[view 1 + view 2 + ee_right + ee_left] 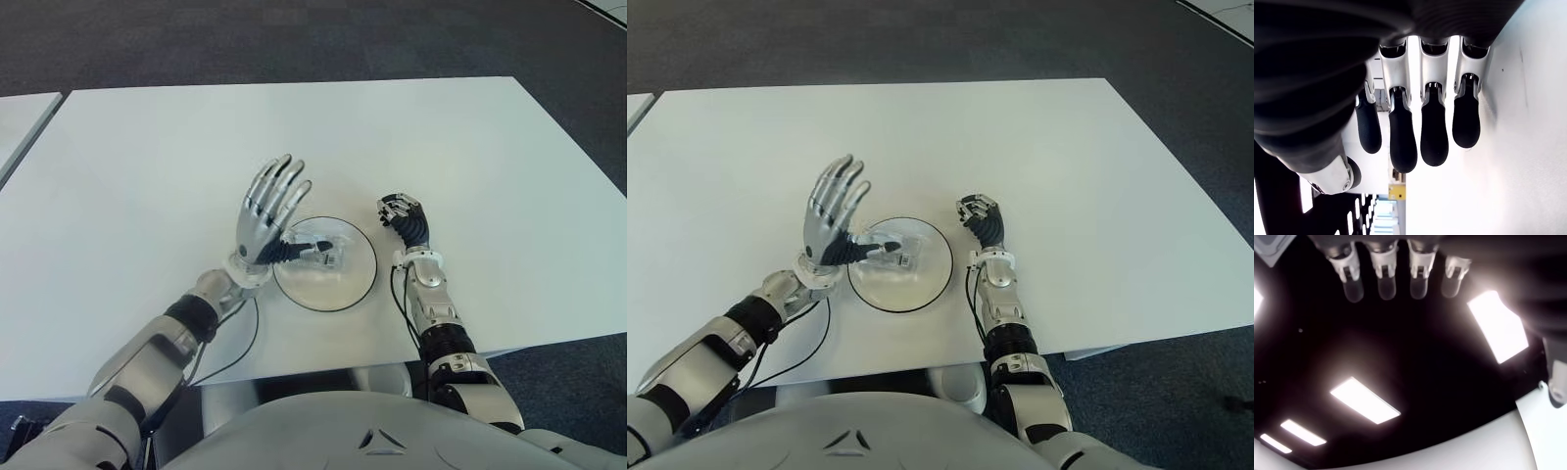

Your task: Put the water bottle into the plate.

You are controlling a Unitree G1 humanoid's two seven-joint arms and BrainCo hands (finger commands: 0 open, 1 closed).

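I see the water bottle (321, 250) lying on its side inside the plate (351, 285). My left hand (266, 215), at the plate's nine o'clock, is spread wide, holding nothing. My right hand (404, 219), at three o'clock, is curled, empty.

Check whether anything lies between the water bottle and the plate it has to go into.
Nothing visible does: the water bottle already lies on its side in the clear plate. The left hand is open at the plate's left edge, thumb toward the bottle. The right hand is curled, right of the plate.
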